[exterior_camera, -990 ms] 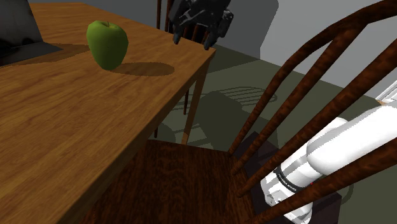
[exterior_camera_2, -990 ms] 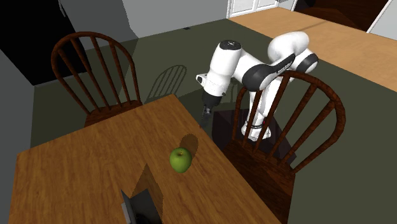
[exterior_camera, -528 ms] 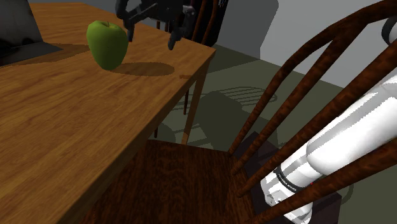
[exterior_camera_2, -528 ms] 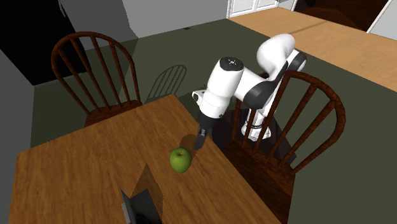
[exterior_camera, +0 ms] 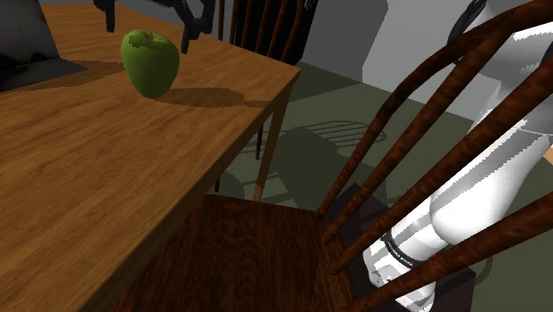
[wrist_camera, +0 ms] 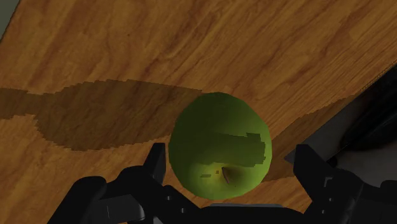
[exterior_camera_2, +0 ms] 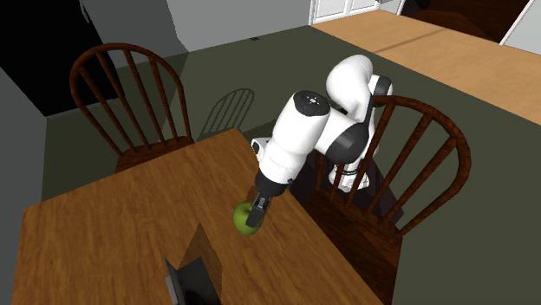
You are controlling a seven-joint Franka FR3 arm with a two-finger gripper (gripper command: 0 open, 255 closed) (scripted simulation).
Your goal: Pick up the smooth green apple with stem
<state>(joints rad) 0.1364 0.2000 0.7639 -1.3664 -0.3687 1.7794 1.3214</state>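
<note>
Green apple [wrist_camera: 219, 143] between tool's [wrist_camera: 232, 161] parted fingers [wrist_camera: 155, 163]

White rounded arm [exterior_camera_2: 299, 139] w/ dark grey joints [exterior_camera_2: 351, 143], all-black hand [wrist_camera: 230, 159] w/ 2 blocky fingers [wrist_camera: 156, 167].

The table [exterior_camera: 106, 177] is warm brown wood with long, plain grain, a low satin finish with no hard shine. The apple [exterior_camera: 149, 62] has a smooth green skin, dull rather than glossy, dimpled brown at the stem. The chair [exterior_camera: 248, 257] is darker reddish wood, streaked and a little more polished. The fingers [wrist_camera: 315, 172] are flat matt black; the arm [exterior_camera_2: 299, 139] wears a smooth white shell. The floor [exterior_camera: 319, 93] is plain matt olive-grey.
</note>
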